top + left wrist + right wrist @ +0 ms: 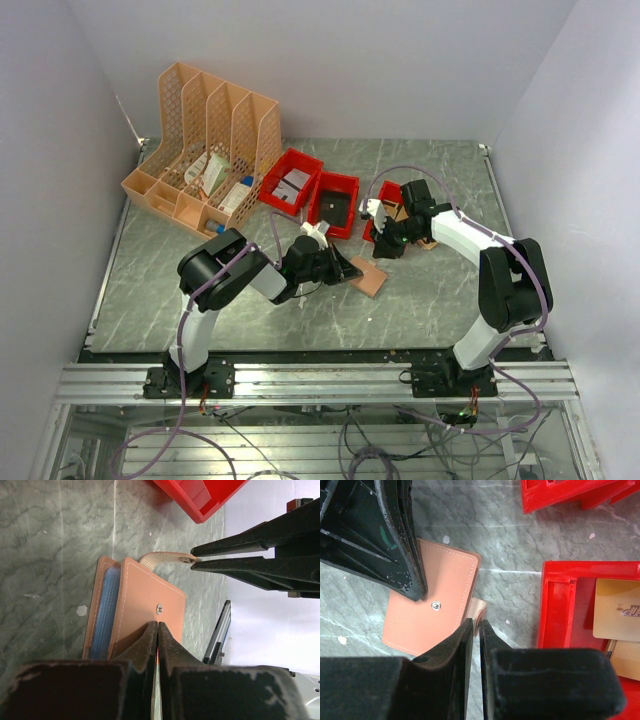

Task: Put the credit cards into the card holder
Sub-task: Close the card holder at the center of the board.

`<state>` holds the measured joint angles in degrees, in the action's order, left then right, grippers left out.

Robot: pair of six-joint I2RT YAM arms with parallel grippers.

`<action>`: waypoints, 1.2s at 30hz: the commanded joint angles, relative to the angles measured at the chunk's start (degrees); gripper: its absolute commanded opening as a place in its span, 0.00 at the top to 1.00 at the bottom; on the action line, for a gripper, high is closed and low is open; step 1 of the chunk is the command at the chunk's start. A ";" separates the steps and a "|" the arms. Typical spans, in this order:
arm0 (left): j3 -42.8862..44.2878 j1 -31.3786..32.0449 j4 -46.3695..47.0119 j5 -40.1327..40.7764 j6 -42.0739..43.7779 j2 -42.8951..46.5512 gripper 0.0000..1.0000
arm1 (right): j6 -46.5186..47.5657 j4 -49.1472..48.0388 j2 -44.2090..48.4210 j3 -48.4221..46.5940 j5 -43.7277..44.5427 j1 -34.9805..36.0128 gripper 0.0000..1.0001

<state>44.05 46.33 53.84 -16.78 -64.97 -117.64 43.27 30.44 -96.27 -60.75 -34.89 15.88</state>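
Left wrist view: your left gripper (pixel 157 626) seems pressed down on the card holder (pixel 145 595), right gripper (pixel 194 558) nips its strap (pixel 162 557).

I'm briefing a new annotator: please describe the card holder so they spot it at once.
On the grey marbled table, on the near side of the red bins, lies the card holder. Unlike those bins and the tall orange lattice rack, it is small, flat, salmon-pink, with a round snap on its face.

The card holder (pixel 371 277) lies on the table (pixel 150 290) before the bins (pixel 341 179), cards (pixel 617 610) apparently inside one.
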 commanded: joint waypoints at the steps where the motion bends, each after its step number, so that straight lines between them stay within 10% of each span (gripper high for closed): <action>1: -0.81 -0.38 -2.12 -0.54 1.16 -1.89 0.92 | 0.90 1.39 -0.60 -1.16 0.75 0.29 0.89; 36: -1.20 -0.74 -1.03 -0.56 -0.51 -3.47 0.93 | 8.12 1.26 4.83 5.39 2.67 5.59 1.00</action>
<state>44.07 46.11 55.90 -17.34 -66.48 -118.85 49.43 31.75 -92.90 -56.73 -32.99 20.51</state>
